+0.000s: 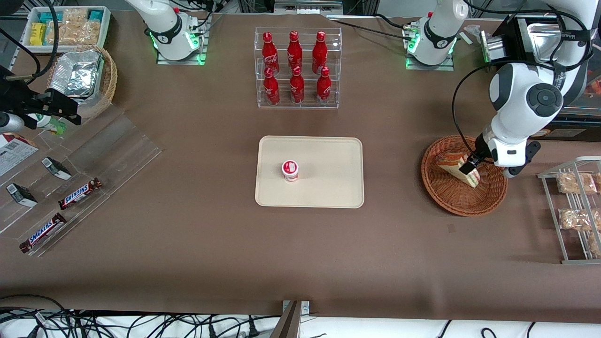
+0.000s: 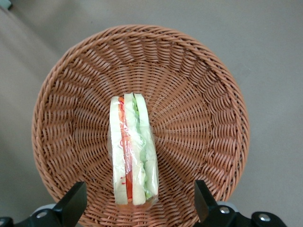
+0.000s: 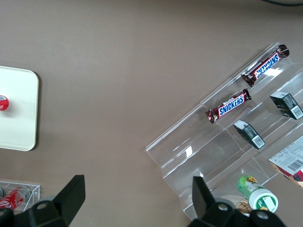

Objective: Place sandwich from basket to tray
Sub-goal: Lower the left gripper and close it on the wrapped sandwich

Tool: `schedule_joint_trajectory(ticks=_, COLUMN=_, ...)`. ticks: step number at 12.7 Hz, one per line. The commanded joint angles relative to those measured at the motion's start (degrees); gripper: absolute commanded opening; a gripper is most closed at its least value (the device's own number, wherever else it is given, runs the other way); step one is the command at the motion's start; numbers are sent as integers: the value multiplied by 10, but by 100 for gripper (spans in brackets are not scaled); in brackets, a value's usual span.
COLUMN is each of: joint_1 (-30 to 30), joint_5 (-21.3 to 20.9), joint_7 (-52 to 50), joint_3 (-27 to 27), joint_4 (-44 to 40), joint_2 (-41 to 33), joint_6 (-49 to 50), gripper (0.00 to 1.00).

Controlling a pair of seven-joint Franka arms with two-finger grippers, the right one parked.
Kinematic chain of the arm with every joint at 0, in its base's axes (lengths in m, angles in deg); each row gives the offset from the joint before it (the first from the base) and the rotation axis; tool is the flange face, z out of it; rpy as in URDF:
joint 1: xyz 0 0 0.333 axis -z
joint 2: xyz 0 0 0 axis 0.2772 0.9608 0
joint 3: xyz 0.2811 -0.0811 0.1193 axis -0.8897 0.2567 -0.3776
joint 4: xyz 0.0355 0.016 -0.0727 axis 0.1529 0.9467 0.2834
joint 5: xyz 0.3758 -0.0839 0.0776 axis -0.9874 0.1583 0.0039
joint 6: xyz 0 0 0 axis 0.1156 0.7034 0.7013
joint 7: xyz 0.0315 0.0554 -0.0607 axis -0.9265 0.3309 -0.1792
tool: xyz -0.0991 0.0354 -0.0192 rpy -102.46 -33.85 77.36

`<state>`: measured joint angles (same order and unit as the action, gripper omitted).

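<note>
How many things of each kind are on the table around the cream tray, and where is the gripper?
Red bottles: 6
Snickers bars: 2
Cup on the tray: 1
Sandwich in the basket: 1
Total: 10
The gripper, open, hangs above the sandwich.

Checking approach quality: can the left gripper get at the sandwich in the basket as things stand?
Probably yes: the gripper hangs open above the sandwich, which lies alone in the basket, nothing covering it.

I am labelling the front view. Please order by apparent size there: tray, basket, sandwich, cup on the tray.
1. tray
2. basket
3. sandwich, partly hidden by the open gripper above it
4. cup
</note>
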<state>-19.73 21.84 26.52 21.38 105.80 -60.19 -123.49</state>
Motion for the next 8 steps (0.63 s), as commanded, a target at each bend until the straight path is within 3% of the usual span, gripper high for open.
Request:
schedule_joint_trajectory(ticks=1, joint_1=-3, joint_5=-13, joint_7=-37, joint_3=3, joint_4=26, joint_2=16, joint_6=-53, gripper=100)
schedule_joint_trajectory(ticks=8, joint_1=-14, joint_5=-17, joint_7=-40, joint_3=0, joint_4=60, joint_2=46, joint_6=-124, gripper=100)
